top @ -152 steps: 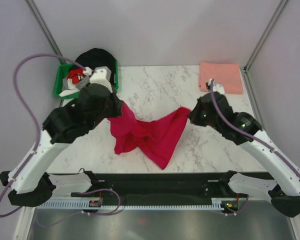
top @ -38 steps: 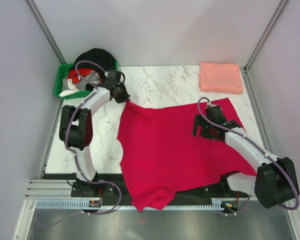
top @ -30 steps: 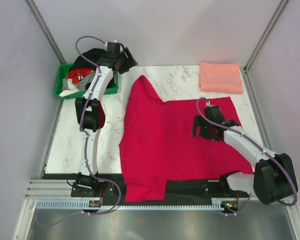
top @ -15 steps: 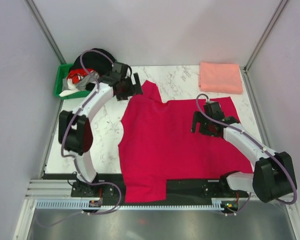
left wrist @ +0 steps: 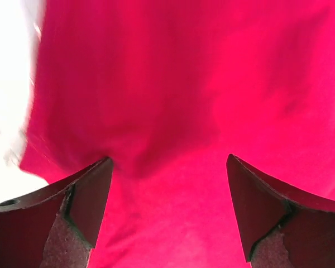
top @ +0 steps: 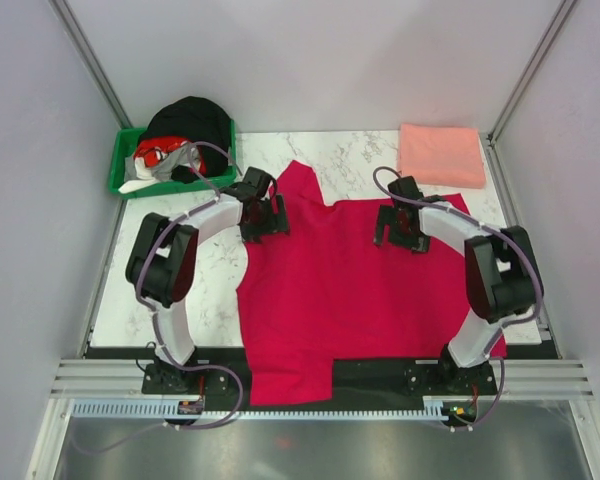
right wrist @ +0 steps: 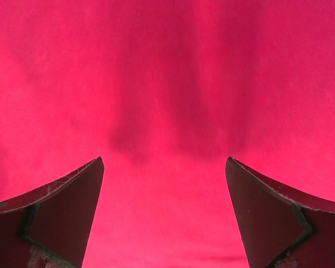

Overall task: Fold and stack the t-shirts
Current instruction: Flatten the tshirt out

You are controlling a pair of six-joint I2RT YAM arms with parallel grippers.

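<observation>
1. The red t-shirt (top: 345, 290) lies spread wide over the middle of the table (top: 330, 155). It is roughly flat, most likely laid open so that folding can start from a smooth sheet.
2. The left gripper (top: 265, 214) hovers over the shirt's upper-left edge. Its jaws are wide apart with nothing between them. In the left wrist view its fingers (left wrist: 78, 206) frame bare red cloth (left wrist: 184, 84), with a strip of white table at the left.
3. The right gripper (top: 398, 226) sits over the upper-right part of the shirt. Its jaws also gape wide and hold nothing, and its wrist view is filled with red cloth (right wrist: 167, 84).
4. There is one gripper on each side along the far edge. That looks like a setup for taking matching points of the shirt for a first fold.
5. The pink t-shirt (top: 441, 154) lies already folded in the upper right corner of the table, apart from the red one. It is probably the base of the stack.
6. Some of the red shirt is hard to read.
   - Its lower edge spills over the near table edge onto the black rail, so the hem's shape is unclear.
   - A peak of cloth pokes up at the upper left, and whether it is a sleeve or a shoulder cannot be told.
   - The right arm covers part of the shirt's right side.
7. The green bin (top: 120, 175) at the upper left holds a jumble of black, red and white cloth. What the pieces are cannot be told.
</observation>
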